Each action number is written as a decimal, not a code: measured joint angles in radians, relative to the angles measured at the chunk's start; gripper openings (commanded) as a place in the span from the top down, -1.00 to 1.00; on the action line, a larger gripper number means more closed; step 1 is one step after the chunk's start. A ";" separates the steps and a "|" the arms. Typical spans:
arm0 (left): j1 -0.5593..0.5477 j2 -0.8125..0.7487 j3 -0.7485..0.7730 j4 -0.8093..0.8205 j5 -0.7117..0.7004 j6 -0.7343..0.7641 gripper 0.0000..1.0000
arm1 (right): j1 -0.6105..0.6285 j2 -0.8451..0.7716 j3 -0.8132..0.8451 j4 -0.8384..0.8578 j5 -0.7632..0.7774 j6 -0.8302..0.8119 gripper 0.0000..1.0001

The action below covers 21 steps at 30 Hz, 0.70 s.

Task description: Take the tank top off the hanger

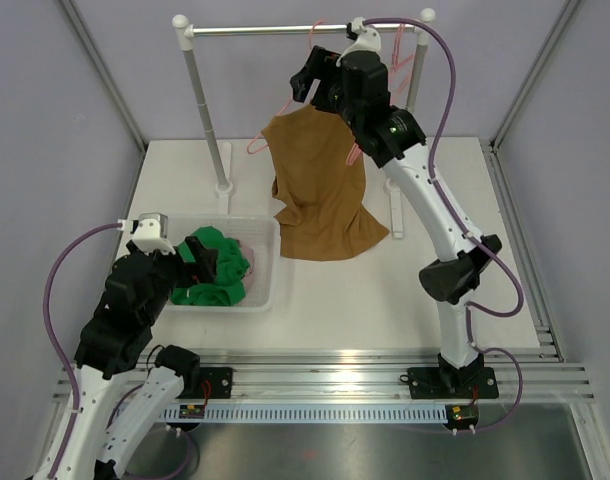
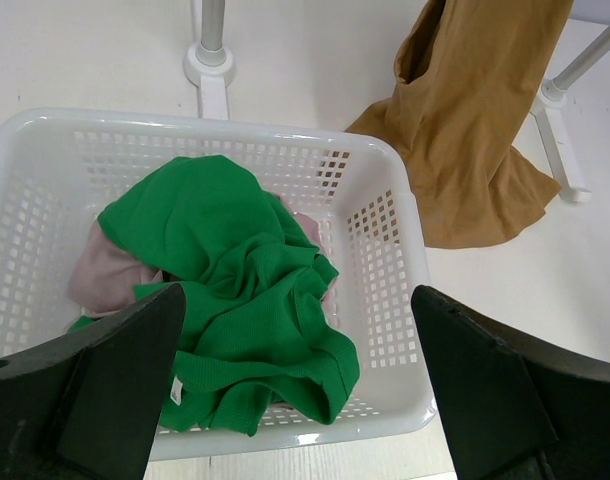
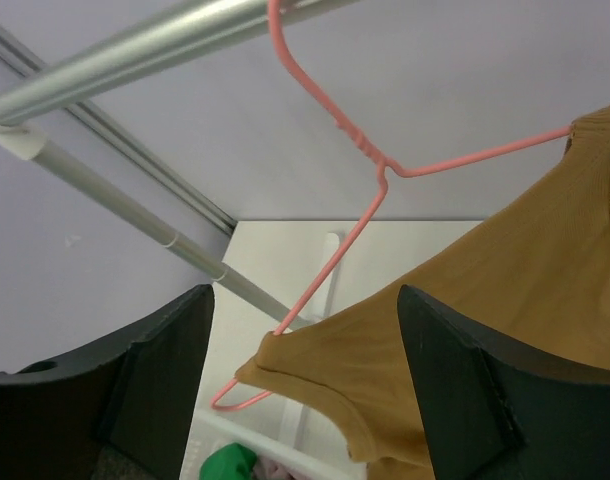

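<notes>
A mustard-brown tank top (image 1: pixel 320 190) hangs on a pink wire hanger (image 1: pixel 257 147) hooked over the silver rail (image 1: pixel 255 30). Its hem trails on the table. My right gripper (image 1: pixel 307 80) is open, high beside the rail, just above the top's left shoulder. In the right wrist view the hanger (image 3: pixel 330 265) and the shoulder strap (image 3: pixel 315 355) lie between my open fingers (image 3: pixel 155 385), untouched. My left gripper (image 1: pixel 207 260) is open and empty over the white basket (image 1: pixel 268 285). The tank top also shows in the left wrist view (image 2: pixel 475 130).
The basket (image 2: pixel 395 260) holds a green garment (image 2: pixel 235 290) and a pale pink one (image 2: pixel 100 275). The rack's uprights (image 1: pixel 207 115) and feet (image 2: pixel 207 65) stand on the white table. More pink hangers (image 1: pixel 403 50) hang at the rail's right end.
</notes>
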 measured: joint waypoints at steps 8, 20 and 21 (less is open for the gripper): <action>0.002 0.000 0.000 0.006 0.040 0.004 -0.98 | 0.000 0.196 0.129 -0.015 0.056 -0.068 -0.45; 0.002 0.000 -0.015 0.014 0.084 0.013 -0.98 | 0.000 0.259 0.078 0.035 0.140 -0.153 0.33; 0.002 0.000 -0.015 0.015 0.085 0.013 -0.98 | 0.000 0.259 0.078 0.035 0.140 -0.156 0.35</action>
